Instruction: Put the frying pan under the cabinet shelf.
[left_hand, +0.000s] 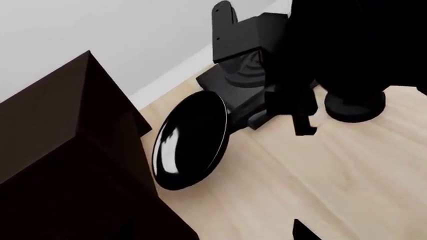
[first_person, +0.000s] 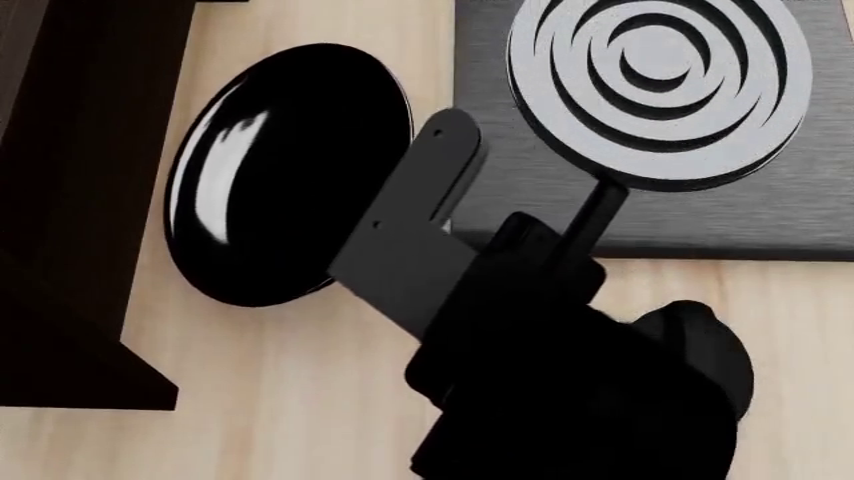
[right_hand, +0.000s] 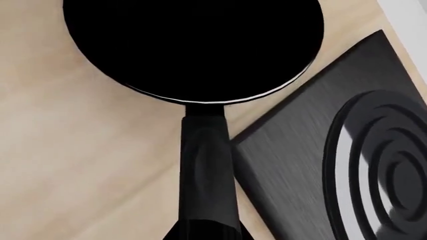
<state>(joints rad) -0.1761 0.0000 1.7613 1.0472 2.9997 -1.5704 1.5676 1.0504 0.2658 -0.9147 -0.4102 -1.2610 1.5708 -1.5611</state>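
Observation:
The frying pan (first_person: 287, 175) is round, glossy and black. It hangs tilted over the wooden table, right beside the dark brown cabinet shelf (first_person: 67, 200). It also shows in the left wrist view (left_hand: 190, 142), next to the cabinet shelf's side panel (left_hand: 60, 150). My right gripper (right_hand: 205, 231) is shut on the pan's long black handle (right_hand: 207, 165), and my right arm hides the handle in the head view. Only one fingertip (left_hand: 303, 232) of my left gripper shows, far to one side, over bare table with nothing held.
A square black plate with concentric rings (first_person: 654, 90) lies just past the pan, away from the cabinet, and shows in the right wrist view (right_hand: 373, 165). A small black round knob (left_hand: 353, 105) sits near it. A white wall (left_hand: 100, 30) runs behind the table.

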